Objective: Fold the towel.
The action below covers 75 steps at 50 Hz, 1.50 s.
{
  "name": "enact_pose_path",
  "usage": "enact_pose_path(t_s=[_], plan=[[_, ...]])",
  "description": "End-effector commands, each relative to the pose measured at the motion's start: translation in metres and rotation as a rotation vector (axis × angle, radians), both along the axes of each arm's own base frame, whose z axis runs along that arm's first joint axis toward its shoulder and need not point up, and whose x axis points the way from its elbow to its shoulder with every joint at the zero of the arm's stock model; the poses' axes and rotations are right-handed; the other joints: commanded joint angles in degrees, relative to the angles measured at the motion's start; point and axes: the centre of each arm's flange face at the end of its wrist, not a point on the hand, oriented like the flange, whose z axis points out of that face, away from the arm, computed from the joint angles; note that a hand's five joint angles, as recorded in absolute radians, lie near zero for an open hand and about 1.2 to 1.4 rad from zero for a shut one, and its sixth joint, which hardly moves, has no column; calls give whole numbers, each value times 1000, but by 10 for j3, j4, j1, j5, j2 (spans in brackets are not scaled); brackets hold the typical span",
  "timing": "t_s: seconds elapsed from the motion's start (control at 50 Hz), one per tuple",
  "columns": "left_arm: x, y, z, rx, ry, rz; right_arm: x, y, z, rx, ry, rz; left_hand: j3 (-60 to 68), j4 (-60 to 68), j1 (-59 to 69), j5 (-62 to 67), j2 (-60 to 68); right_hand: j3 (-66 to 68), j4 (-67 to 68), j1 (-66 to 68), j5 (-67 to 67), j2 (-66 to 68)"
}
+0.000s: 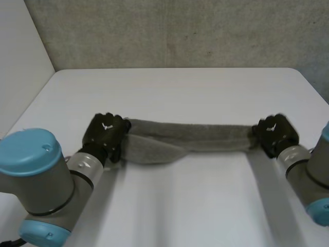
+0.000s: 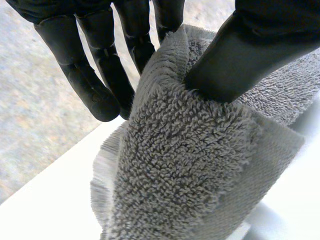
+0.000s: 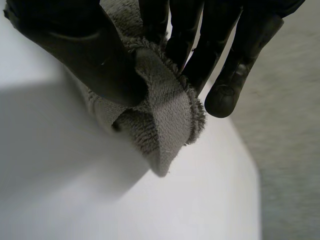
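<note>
– Head view, starting at the left: what is there?

– First the left arm (image 1: 43,185), grey with light-blue caps, coming in from the table's (image 1: 180,87) near-left corner. It ends in the left hand (image 1: 105,131), which sits left of the table's middle. The towel's (image 1: 205,138) left end is in that hand.

– How does the towel lie?

– It is a grey towel drawn into a narrow band. It runs across the middle of the table, parallel to the far edge, from one hand to the other. Just beside the left hand a loose fold sags toward the near edge. Whether the band's middle touches the table I cannot tell.

– And at the right?

– The right hand (image 1: 275,133) has the other end, well in from the table's right edge. The right arm (image 1: 308,175) comes in from the near-right corner.

– Is the left hand's grip clear?

– Yes, in the left wrist view. The thumb (image 2: 235,65) presses into the terry pile from one side. The fingers (image 2: 95,85) are fairly straight on the other side, and the towel's edge passes between them and the thumb. So the hand is pinching the towel.

– The right?

– It is the same in the right wrist view. The thumb (image 3: 90,55) squeezes a bunched end of the towel against the fingers (image 3: 230,75). The hemmed tip curls out beyond them and hangs clear of the white table.
</note>
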Motion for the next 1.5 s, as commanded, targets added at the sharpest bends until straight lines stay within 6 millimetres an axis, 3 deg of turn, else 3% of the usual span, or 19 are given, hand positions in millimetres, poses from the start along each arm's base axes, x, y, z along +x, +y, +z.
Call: enact_pose_path(t_s=[0.02, 0.14, 0.2, 0.28, 0.36, 0.4, 0.46, 0.56, 0.64, 0.68, 0.7, 0.72, 0.74, 0.9, 1.0, 1.06, 1.1, 1.22, 1.5], plan=[[14, -6, 54, -101, 107, 49, -3, 9, 91, -177, -225, -20, -80, -67, -20, -146, -55, 73, 36, 47, 43, 55], [31, -6, 103, -168, 232, 87, 0, 30, 133, -43, -274, 30, -80, -67, -20, -146, -55, 73, 36, 47, 43, 55], [35, -8, 109, -169, 250, 99, 3, 35, 136, 17, -273, 63, -80, -67, -20, -146, -55, 73, 36, 47, 43, 55], [41, -13, 110, -140, 265, 124, 10, 33, 119, 234, -267, 113, -80, -67, -20, -146, -55, 73, 36, 47, 43, 55], [41, -17, 98, -106, 249, 131, 13, 25, 108, 326, -283, 99, -80, -67, -20, -146, -55, 73, 36, 47, 43, 55], [38, -28, 67, -20, 207, 146, 16, 8, 92, 397, -308, 76, -80, -67, -20, -146, -55, 73, 36, 47, 43, 55], [35, -38, 45, 32, 179, 157, 20, -14, 70, 457, -329, 51, -80, -67, -20, -146, -55, 73, 36, 47, 43, 55], [30, -52, 19, 91, 146, 169, 22, -44, 35, 513, -316, 2, -80, -67, -20, -146, -55, 73, 36, 47, 43, 55], [28, -59, 8, 114, 135, 173, 19, -63, 25, 476, -300, -78, -80, -67, -20, -146, -55, 73, 36, 47, 43, 55], [27, -62, 5, 118, 133, 173, 14, -77, 27, 400, -309, -151, -80, -67, -20, -146, -55, -368, -404, -394, -398, -385], [27, -62, 5, 119, 133, 173, 14, -77, 27, 399, -309, -152, -80, -67, -20, -146, -55, -370, -407, -396, -401, -388], [27, -62, 4, 120, 132, 173, 14, -79, 26, 373, -313, -163, -80, -67, -20, -146, -55, -627, -664, -653, -657, -645], [27, -62, 4, 120, 132, 173, 14, -79, 26, 373, -313, -163, -80, -67, -20, -146, -55, -627, -664, -653, -657, -645], [26, -63, 5, 112, 135, 168, 18, -48, 55, 312, -343, -72, -80, -67, -20, -146, -55, -627, -664, -653, -657, -645], [26, -67, 8, 95, 145, 172, 26, 7, 79, 221, -336, 63, -80, -67, -20, -146, -55, -627, -664, -653, -657, -645], [28, -68, 8, 95, 145, 177, 28, 23, 79, 214, -310, 92, -80, -67, -20, -146, -55, -627, -664, -653, -657, -645], [32, -70, 6, 102, 142, 191, 29, 51, 70, 239, -250, 128, -80, -67, -20, -146, -55, -627, -664, -653, -657, -645], [33, -68, 4, 112, 137, 194, 21, 93, 40, 328, -153, 153, -80, -67, -20, -146, -55, -627, -664, -653, -657, -645], [29, -62, 7, 108, 141, 179, 30, 98, -4, 294, -152, 233, -80, -67, -20, -146, -55, -596, -633, -622, -626, -613]])
